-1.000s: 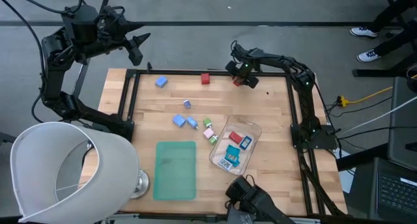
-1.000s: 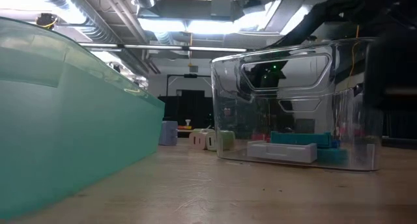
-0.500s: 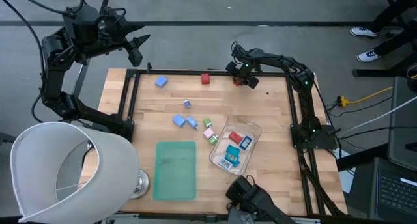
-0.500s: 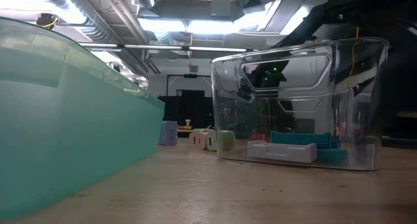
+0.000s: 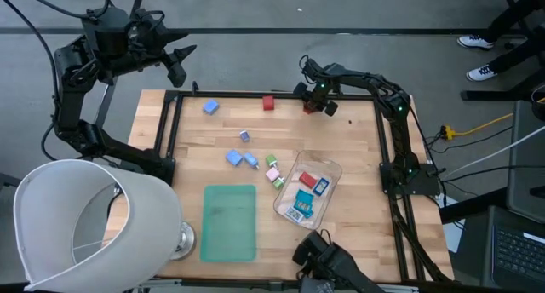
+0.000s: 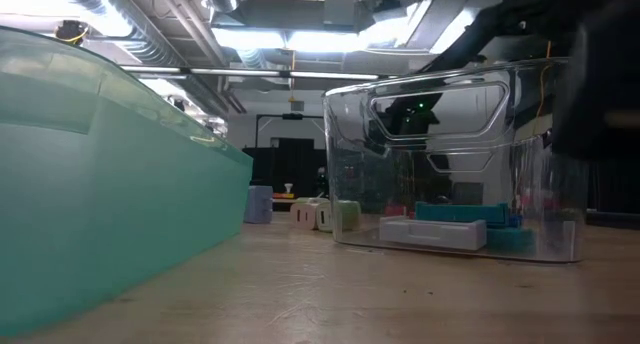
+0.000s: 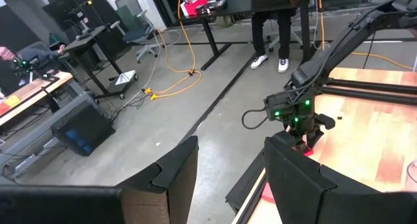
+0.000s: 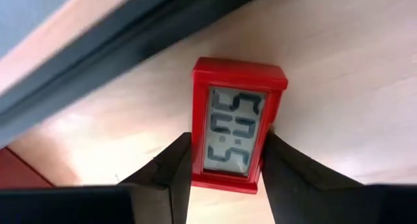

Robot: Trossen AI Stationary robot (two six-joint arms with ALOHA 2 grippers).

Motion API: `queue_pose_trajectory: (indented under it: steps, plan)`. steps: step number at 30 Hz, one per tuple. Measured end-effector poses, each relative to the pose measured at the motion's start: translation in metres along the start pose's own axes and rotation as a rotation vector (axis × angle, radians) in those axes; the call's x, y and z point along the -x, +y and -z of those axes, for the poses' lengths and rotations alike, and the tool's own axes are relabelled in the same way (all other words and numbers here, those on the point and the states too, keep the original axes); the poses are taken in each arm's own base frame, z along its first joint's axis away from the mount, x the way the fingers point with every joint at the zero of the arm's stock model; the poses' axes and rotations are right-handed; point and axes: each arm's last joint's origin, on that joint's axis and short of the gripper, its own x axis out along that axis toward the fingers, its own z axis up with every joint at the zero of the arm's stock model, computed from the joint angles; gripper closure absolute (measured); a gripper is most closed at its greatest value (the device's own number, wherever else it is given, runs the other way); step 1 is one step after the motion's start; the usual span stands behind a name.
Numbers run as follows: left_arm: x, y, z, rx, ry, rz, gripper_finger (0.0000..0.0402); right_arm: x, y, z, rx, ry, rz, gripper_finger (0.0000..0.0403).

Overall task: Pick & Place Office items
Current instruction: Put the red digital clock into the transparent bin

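A small red clock piece (image 8: 238,123) with a grey display lies face up near the table's far edge (image 5: 309,106). My right gripper (image 8: 228,165) (image 5: 313,95) stands over it and is shut on it. Other tiny pieces lie loose on the wood: a blue one (image 5: 210,107), a red one (image 5: 268,102), and a cluster of blue, teal, green and pink (image 5: 255,161). Several more lie inside the clear tray (image 5: 334,169). My left gripper (image 7: 228,178) (image 5: 186,56) is open, raised beyond the table's far left corner. My right gripper pinches the red clock piece between its two fingers (image 8: 172,162), one on each long side near its lower end (image 8: 199,175). The fingers come from above, pointing down. The piece lies flat on the wood with its display up.
A green bin (image 5: 230,222) lies left of the tray (image 6: 450,154), toward the near edge. A large white lampshade (image 5: 94,221) stands over the near left corner. A black frame rail (image 5: 272,94) runs along the far edge just behind the clock piece. People's legs show beyond the table (image 7: 273,35).
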Motion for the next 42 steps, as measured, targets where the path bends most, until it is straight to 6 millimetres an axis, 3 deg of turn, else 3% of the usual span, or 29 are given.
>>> queue_pose_trajectory:
  steps: [4,10,15,21,27,34,38,42]
  plan:
    - [0.000,0.000,0.000,0.000,-0.001,-0.001,0.0231,0.011,0.004,0.008,0.029,-0.017,-0.034,0.0255]
    - [0.000,0.000,-0.001,0.001,-0.006,-0.003,0.0231,0.048,0.018,0.023,0.102,-0.108,-0.188,0.0255]
    - [0.000,0.000,-0.001,0.002,-0.008,-0.003,0.0231,0.090,0.028,0.044,0.204,-0.153,-0.363,0.0255]
    - [0.000,0.000,-0.001,0.003,-0.014,0.000,0.0231,0.142,0.028,0.096,0.404,-0.113,-0.532,0.0255]
    - [0.000,0.000,-0.006,0.015,-0.075,0.041,0.0231,0.176,0.017,0.173,0.594,-0.011,-0.643,0.0255]
    - [-0.007,-0.002,-0.006,0.040,-0.058,0.067,0.0231,0.183,-0.004,0.258,0.868,0.076,-0.658,0.0255]
    - [-0.013,-0.003,-0.007,0.099,-0.042,0.071,0.0231,0.173,-0.023,0.288,1.031,0.124,-0.540,0.0255]
    - [-0.026,-0.006,-0.008,0.167,-0.012,0.077,0.0231,0.162,-0.052,0.303,1.221,0.179,-0.306,0.0255]
